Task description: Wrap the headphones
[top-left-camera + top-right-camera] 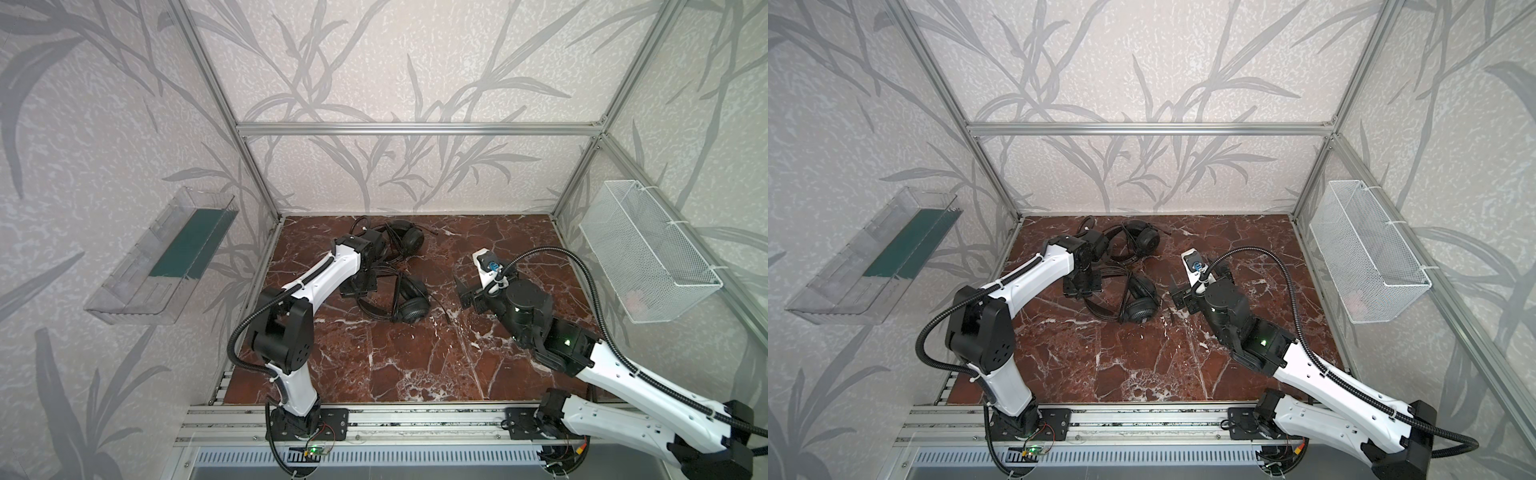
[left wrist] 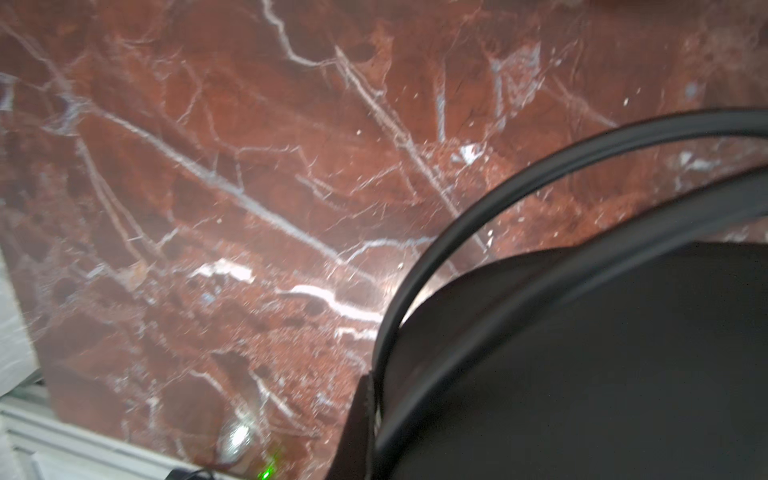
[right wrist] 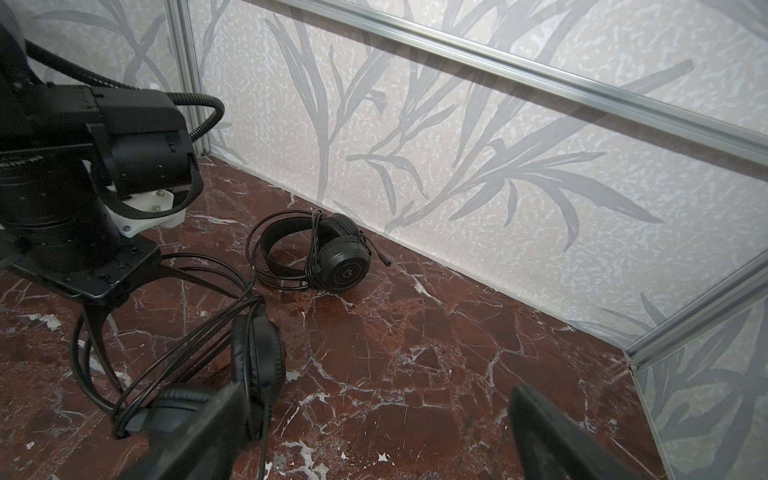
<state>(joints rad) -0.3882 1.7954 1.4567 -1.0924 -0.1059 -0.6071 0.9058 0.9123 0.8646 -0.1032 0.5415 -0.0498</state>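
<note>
One pair of headphones [image 1: 411,309] lies on the red bench [image 1: 415,365]. My left pincer [image 3: 96,328] is squeezed together right over their thin headband [image 2: 457,220]. I cannot tell if it grips anything. My right pincer [image 1: 465,295] is wide apart just right of them, touching nothing. The other headphones [image 1: 409,241] lie behind them, near the bench's back edge. In front of them is lots of open bench.

White-shelled arms [image 1: 328,274], black joint housings [image 1: 286,332], ribbed black cable hoses [image 3: 199,98], black right pincer [image 1: 468,294]; green light [image 1: 566,342] on right arm
</note>
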